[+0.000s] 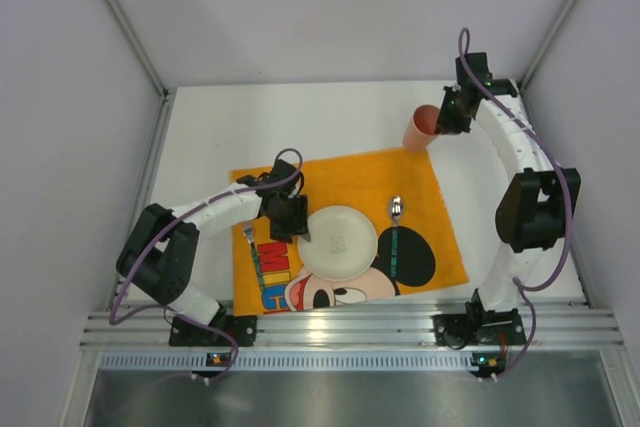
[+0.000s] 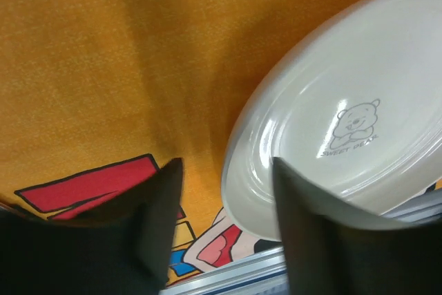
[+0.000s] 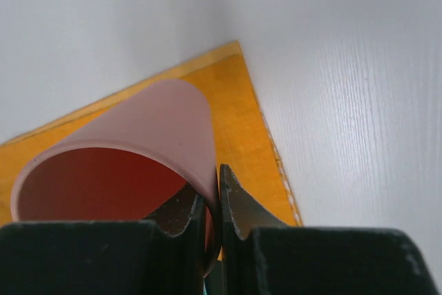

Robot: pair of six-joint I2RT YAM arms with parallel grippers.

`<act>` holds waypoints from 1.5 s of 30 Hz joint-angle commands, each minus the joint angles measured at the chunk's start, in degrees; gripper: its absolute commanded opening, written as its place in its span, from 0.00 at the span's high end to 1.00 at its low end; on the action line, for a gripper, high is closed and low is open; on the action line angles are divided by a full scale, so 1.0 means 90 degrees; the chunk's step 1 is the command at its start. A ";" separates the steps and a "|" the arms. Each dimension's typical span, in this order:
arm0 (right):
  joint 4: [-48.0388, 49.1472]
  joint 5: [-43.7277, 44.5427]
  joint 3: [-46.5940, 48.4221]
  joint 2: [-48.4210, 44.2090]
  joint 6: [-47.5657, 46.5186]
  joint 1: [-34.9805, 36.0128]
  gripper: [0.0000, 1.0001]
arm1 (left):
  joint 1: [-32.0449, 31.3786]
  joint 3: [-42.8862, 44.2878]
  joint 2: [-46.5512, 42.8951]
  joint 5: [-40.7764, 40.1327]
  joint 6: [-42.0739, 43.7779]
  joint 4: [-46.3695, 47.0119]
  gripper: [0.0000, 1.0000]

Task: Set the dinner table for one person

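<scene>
The white dinner table (image 1: 220, 137) carries an orange Mickey Mouse cloth (image 1: 350, 177). A white plate (image 1: 338, 240) lies on the cloth, with a spoon (image 1: 395, 237) to its right and a fork (image 1: 253, 259) to its left. My left gripper (image 1: 298, 230) is open at the plate's left rim. In the left wrist view the gripper (image 2: 224, 198) straddles the rim of the plate (image 2: 345, 122) without closing on it. My right gripper (image 1: 443, 119) is shut on the wall of a tilted pink cup (image 1: 420, 129). It holds the cup (image 3: 138, 136) over the cloth's far right corner (image 3: 238, 101), one finger inside and one outside (image 3: 219, 191).
An aluminium rail (image 1: 340, 327) runs along the table's near edge and shows in the left wrist view (image 2: 235, 274). White enclosure walls stand on the left, right and back. Bare tabletop (image 3: 359, 101) lies to the right of the cloth.
</scene>
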 commanded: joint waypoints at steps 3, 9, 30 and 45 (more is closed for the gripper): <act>0.0163 0.0035 -0.0283 -0.0062 -0.0212 0.0046 1.00 | -0.0135 0.0159 -0.0317 -0.0501 -0.0278 -0.0021 0.12; 0.0153 0.0016 -0.0537 0.0134 -0.0203 0.0085 1.00 | -0.0125 0.0549 -0.0600 -0.0910 -0.0298 -0.0430 0.10; -0.0238 -0.0452 -0.0557 -0.0987 -0.0865 0.0378 0.00 | 0.0362 0.3371 -0.0005 -0.3181 0.0610 -0.1377 0.10; 0.1277 0.0211 -0.4462 -0.5880 -0.1022 0.0437 0.00 | 0.1270 -0.2848 -0.1999 -0.4017 0.4351 0.7876 0.08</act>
